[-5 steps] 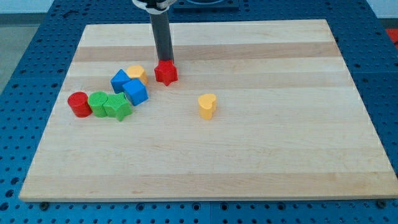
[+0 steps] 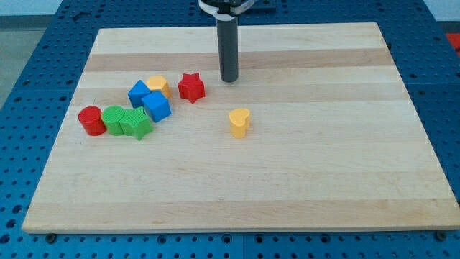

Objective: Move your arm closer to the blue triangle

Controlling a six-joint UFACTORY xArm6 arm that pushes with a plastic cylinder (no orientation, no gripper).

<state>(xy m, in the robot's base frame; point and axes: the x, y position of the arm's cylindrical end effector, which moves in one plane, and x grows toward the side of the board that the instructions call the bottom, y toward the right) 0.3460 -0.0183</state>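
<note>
Blue triangle (image 2: 138, 93): lies in the left half of the worktop (image 2: 302, 180), at the upper left of the block cluster. Its shape is hard to confirm; it reads as a blue wedge-like block. It touches the blue cube and the yellow block.

Blue cube (image 2: 157, 106): just below and to the view's right of the blue triangle, touching it, tilted on the diagonal.

Yellow block (image 2: 159, 85): rounded or many-sided, exact shape unclear; just to the view's right of the blue triangle, above the blue cube.

Red star (image 2: 191, 87): near the yellow block on its right, apart from it by a narrow gap.

Green star (image 2: 136, 124): below the blue cube, close against it.

Green cylinder-like block (image 2: 113, 119): touching the green star on its left.

Red cylinder (image 2: 91, 120): leftmost of the row, against the green cylinder-like block.

Yellow heart (image 2: 240, 122): stands alone near the worktop's middle, well apart from the cluster.

My tip (image 2: 228, 79): end of the dark upright rod, on the worktop to the view's right of the red star, touching no block and well apart from the blue triangle, with the red star and yellow block between.

Pincer: none fitted; the arm ends in the rod only.
</note>
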